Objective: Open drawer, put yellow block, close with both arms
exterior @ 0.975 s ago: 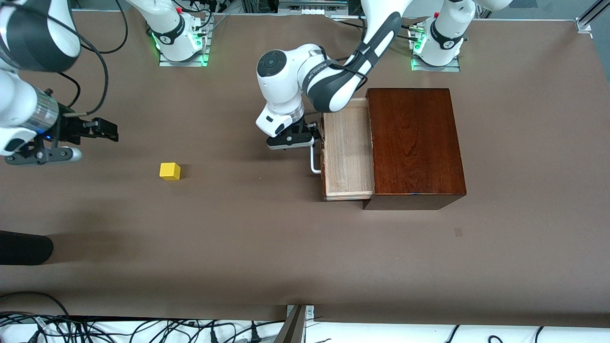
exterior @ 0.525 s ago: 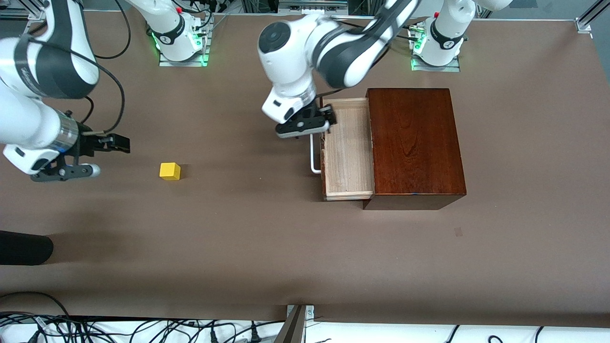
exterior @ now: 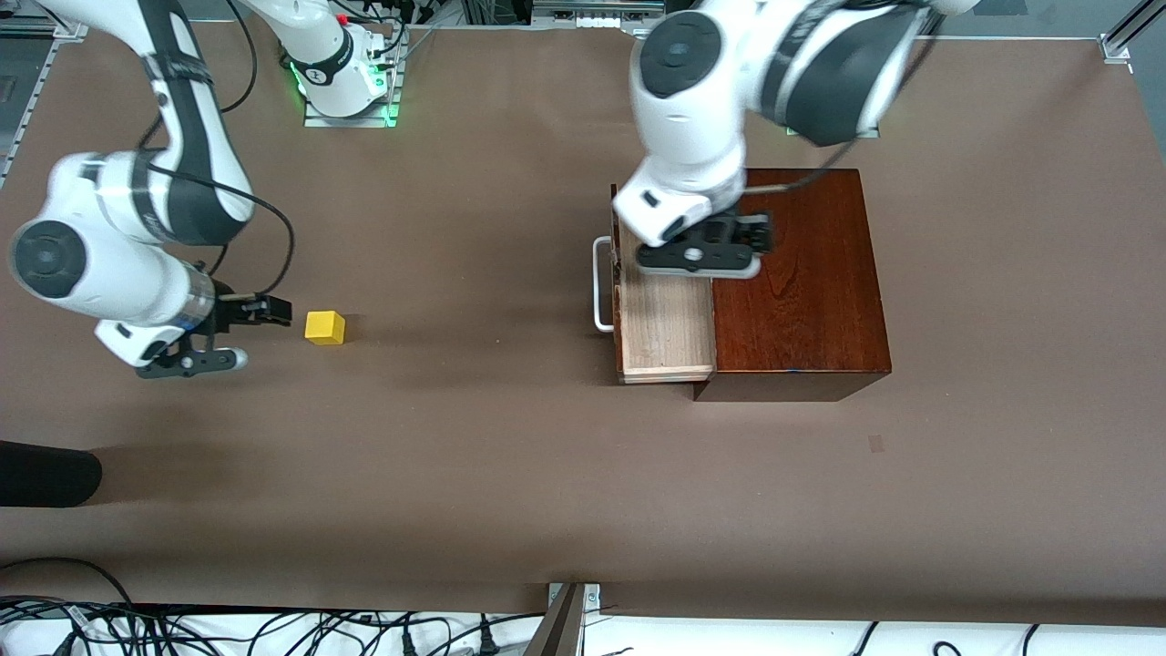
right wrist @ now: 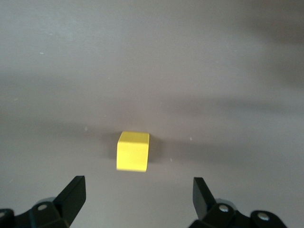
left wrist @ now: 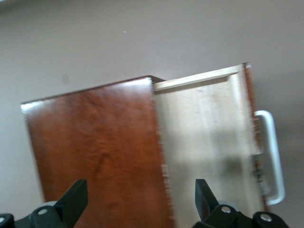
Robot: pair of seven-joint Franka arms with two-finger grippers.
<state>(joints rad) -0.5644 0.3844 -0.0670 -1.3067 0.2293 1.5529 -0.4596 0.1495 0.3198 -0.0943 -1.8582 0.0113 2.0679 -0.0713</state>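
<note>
Front view shows the drawer point(exterior: 665, 323) pulled out of the mahogany box point(exterior: 791, 282) toward the right arm's end of the table, its pale wooden tray bare, its white handle point(exterior: 598, 284) sticking out from the dark front; the box sits at the left arm's end of the table point(exterior: 510, 474). The left gripper point(exterior: 700, 260) hangs in the air over the seam where the tray meets the box top; in the left wrist view its two black fingers point(left wrist: 76, 199) stand wide apart with nothing between them, one over the box point(left wrist: 95, 152), the other over the tray point(left wrist: 209, 137), the handle point(left wrist: 273, 156) off to one side. The block point(exterior: 325, 327) rests on the bare table, well apart from the drawer, toward the right arm's end. The right gripper point(exterior: 232, 333) is still well above the table, higher than the block and off to its side, on the side away from the drawer, not touching it; in the right wrist view its fingers point(right wrist: 73, 192) are spread wide and hold nothing, and the block point(right wrist: 133, 151) lies ahead of them, roughly centred between the tips.
</note>
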